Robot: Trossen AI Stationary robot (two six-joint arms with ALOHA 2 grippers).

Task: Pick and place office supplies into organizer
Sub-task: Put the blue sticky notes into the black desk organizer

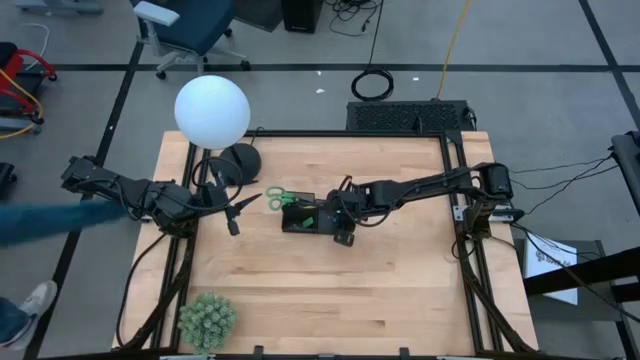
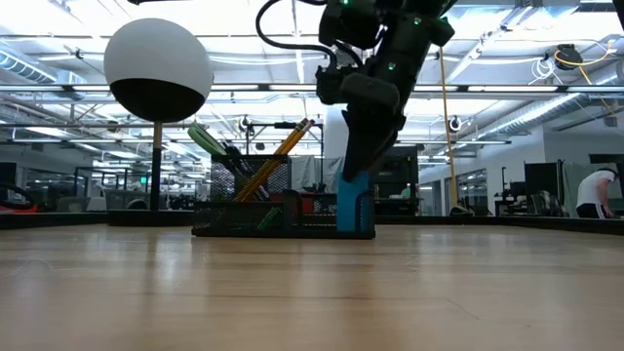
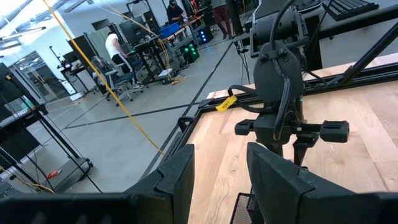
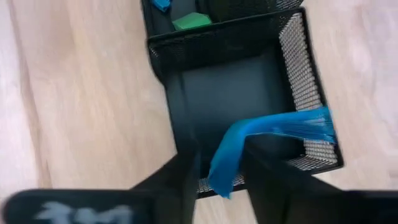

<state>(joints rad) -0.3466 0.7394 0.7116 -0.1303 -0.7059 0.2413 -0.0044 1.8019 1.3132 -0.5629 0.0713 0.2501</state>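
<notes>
The black mesh organizer (image 1: 308, 216) stands mid-table. Green-handled scissors (image 1: 277, 197) and orange pencils (image 2: 283, 148) stick slanting out of its taller section (image 2: 249, 180). A small green piece (image 4: 191, 22) lies in a low compartment. My right gripper (image 1: 345, 226) is above the organizer's right end, closing on the blue pad (image 4: 273, 138). My left gripper (image 1: 243, 210) is open and empty, left of the organizer and near the scissors' handles. My right gripper is closing on one end of the blue pad (image 4: 219, 177) between its two fingers, coming from above and pointing down. The pad bends below the fingers, and its free end (image 4: 314, 124) reaches into the organizer's end compartment by the mesh wall. In the low view the pad (image 2: 354, 207) stands nearly upright.
A white globe lamp (image 1: 212, 110) with a round black base (image 1: 241, 158) stands at the far left, close behind my left arm. A spiky green plant ball (image 1: 207, 320) sits at the near left. The wood in front of the organizer (image 1: 330, 290) is bare.
</notes>
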